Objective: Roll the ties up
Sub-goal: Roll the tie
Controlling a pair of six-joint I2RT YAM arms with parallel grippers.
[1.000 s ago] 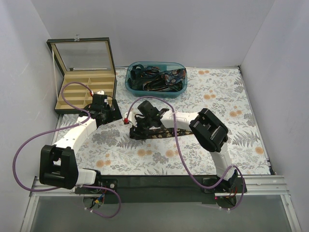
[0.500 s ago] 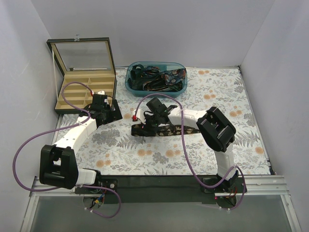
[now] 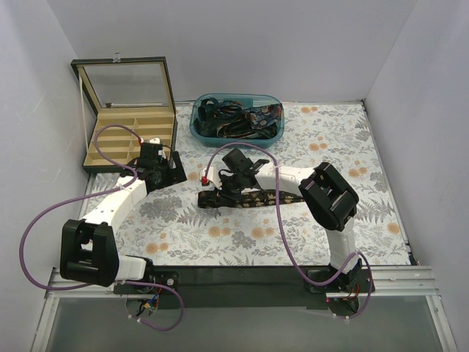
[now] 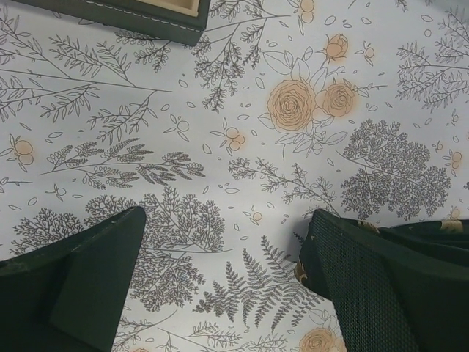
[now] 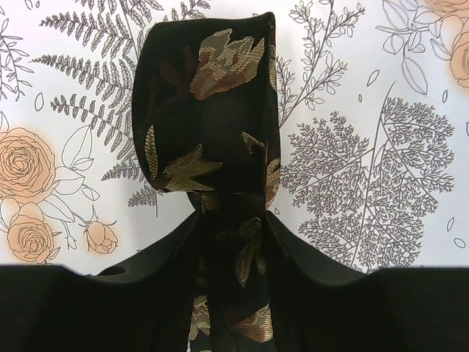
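My right end effector pinches the tie on the worktop while my left one hangs wide.

My right end effector [image 3: 229,193] [image 5: 233,246] is drawn in narrow on a black tie [image 3: 258,196] [image 5: 209,110] with gold leaf patterning; its fingers [image 5: 300,271] press against both edges of the strip, and the folded-over end lies just ahead of them. The tie stretches flat across the middle of the floral worktop [image 3: 330,147], running rightward under my right arm. My left end effector [image 3: 168,170] [image 4: 226,220] stands wide with nothing between its fingers, above bare cloth near the open wooden box [image 3: 128,139] [image 4: 146,11] and to the left of the tie. More ties [image 3: 238,117] lie tangled in the teal basket [image 3: 234,141] at the far edge.
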